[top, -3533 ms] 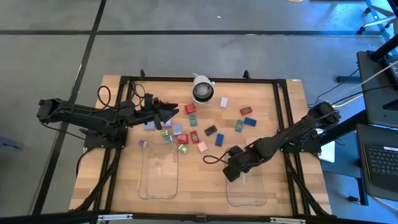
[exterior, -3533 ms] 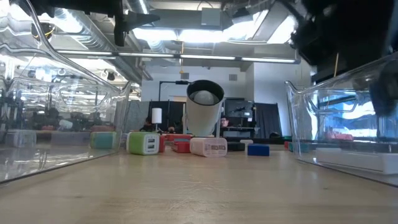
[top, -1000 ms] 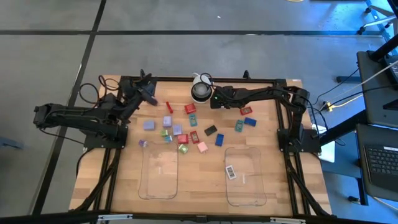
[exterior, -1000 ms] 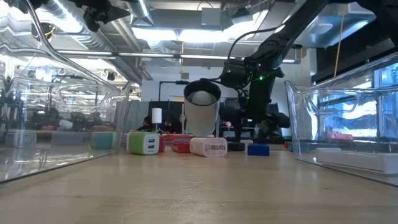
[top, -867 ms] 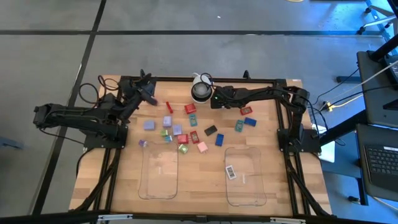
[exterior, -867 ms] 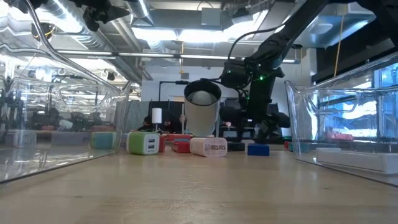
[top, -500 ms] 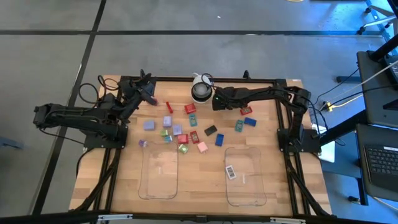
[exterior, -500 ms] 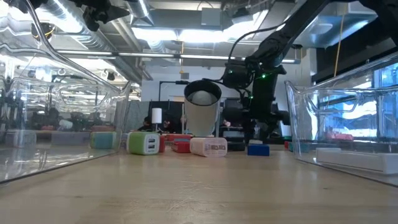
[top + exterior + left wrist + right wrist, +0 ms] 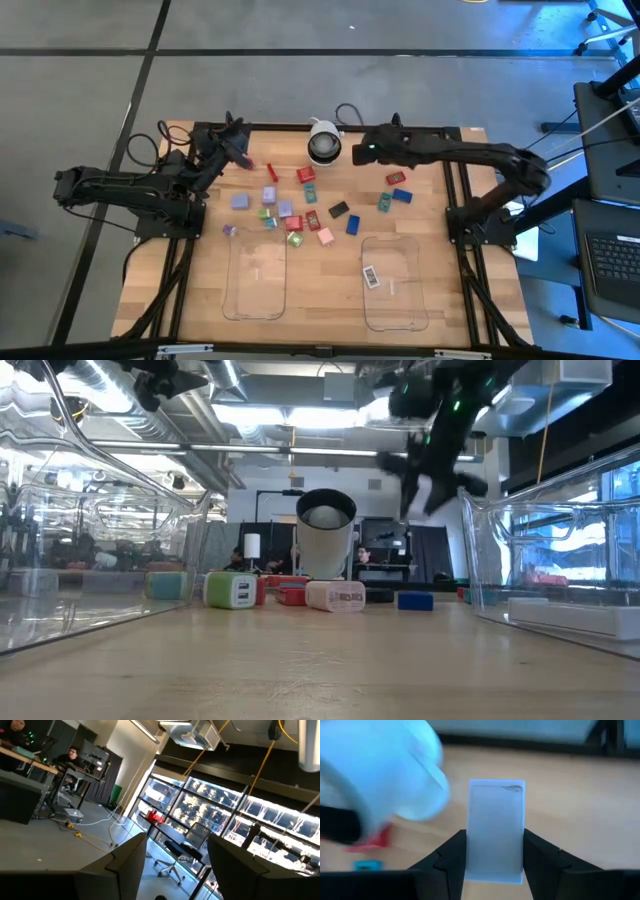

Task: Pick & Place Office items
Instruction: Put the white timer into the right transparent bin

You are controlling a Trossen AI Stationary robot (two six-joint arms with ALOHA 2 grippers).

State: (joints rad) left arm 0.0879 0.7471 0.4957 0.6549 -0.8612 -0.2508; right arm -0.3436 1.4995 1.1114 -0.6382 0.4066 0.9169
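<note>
From above, the right gripper (image 9: 361,153) is hanging over the far edge of the table (image 9: 430,300), just beside the camera dome (image 9: 324,147), pinching a small lilac block (image 9: 360,158) that barely shows there. The left gripper (image 9: 237,148) is waiting near the far left corner. The other office items (image 9: 300,205) are lying scattered across the middle of the board, and one white block (image 9: 371,277) is sitting inside the right clear tray (image 9: 393,285).

From table height, the right gripper (image 9: 432,470) is hovering high beside the dome (image 9: 326,545).

The left wrist camera is pointing out into the room, its fingers (image 9: 131,866) standing apart with nothing between them.

The right wrist camera is showing the fingers (image 9: 451,854) clamping the lilac block (image 9: 496,835) on both sides.
</note>
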